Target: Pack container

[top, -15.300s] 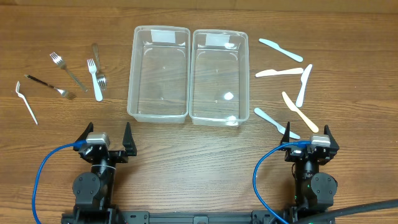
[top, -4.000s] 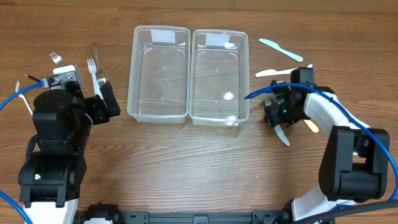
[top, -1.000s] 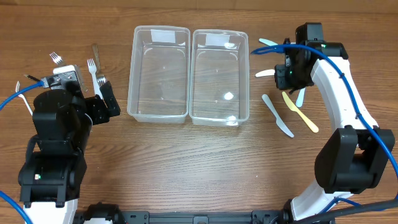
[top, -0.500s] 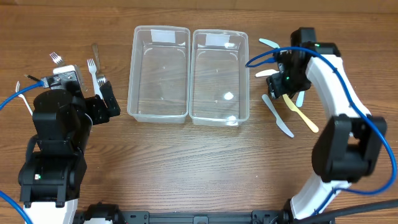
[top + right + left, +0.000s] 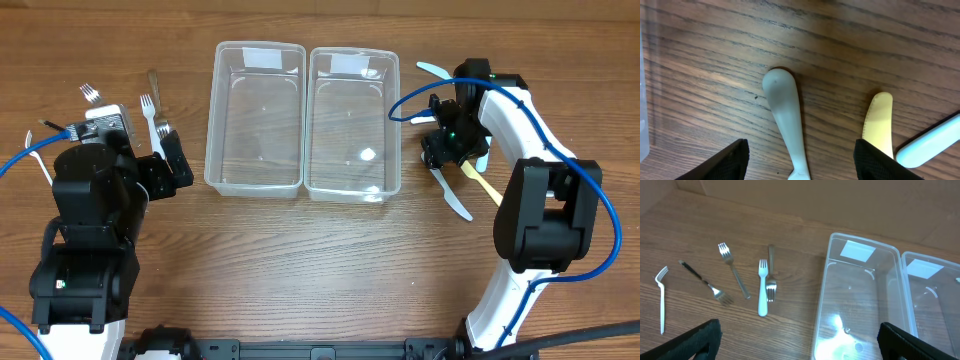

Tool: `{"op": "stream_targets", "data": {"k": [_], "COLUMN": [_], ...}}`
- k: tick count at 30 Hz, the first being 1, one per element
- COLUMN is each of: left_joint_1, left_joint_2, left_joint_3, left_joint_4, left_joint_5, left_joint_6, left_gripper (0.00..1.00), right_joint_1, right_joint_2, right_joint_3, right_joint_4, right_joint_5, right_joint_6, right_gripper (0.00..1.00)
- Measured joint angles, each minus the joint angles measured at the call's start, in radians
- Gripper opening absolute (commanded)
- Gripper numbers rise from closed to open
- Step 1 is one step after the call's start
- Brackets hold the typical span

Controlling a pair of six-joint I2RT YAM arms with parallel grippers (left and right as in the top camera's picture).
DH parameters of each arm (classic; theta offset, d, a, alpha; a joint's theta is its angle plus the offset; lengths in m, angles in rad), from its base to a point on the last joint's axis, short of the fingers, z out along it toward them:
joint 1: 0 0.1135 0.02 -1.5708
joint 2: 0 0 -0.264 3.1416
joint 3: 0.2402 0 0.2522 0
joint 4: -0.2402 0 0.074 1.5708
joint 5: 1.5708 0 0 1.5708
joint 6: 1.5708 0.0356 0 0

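Right wrist view: right gripper (image 5: 802, 155), fingers apart, hangs astride a white knife (image 5: 785, 110) lying on the wooden surface (image 5: 715, 60), probably lined up for pickup. Empty clear containers (image 5: 345, 195) sit left; left gripper (image 5: 802, 342), spread wide, hovers near forks (image 5: 762, 287).

Five forks lie on the wooden table (image 5: 790, 235). A thin white plastic fork (image 5: 661, 302) is farthest left, then a dark-handled fork (image 5: 704, 281) and a metal fork (image 5: 734, 271), both slanted. A stubby white fork (image 5: 762, 287) lies just beside a second metal fork (image 5: 771, 275). To their right stands a clear plastic container (image 5: 821, 305), empty, with a second container (image 5: 920, 280) alongside. The left gripper (image 5: 799, 327) has its jaws spread wide, holding nothing.
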Motion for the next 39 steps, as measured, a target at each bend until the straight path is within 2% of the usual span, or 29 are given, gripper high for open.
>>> {"op": "stream_targets", "data": {"k": [23, 39], "left_joint_1": [0.000, 0.000], "left_joint_2": [0.000, 0.000], "left_joint_3": [0.000, 0.000], "left_joint_4": [0.000, 0.000], "left_joint_5": [0.000, 0.000], "left_joint_6": [0.000, 0.000], "left_gripper": [1.00, 1.00], "right_joint_1": [0.000, 0.000], "right_joint_2": [0.002, 0.068], "right_joint_3": [0.000, -0.001], "right_joint_4": [0.013, 0.024], "right_joint_5": [-0.003, -0.027], "right_joint_6": [0.000, 0.000], "right_gripper": [0.70, 0.69]}}
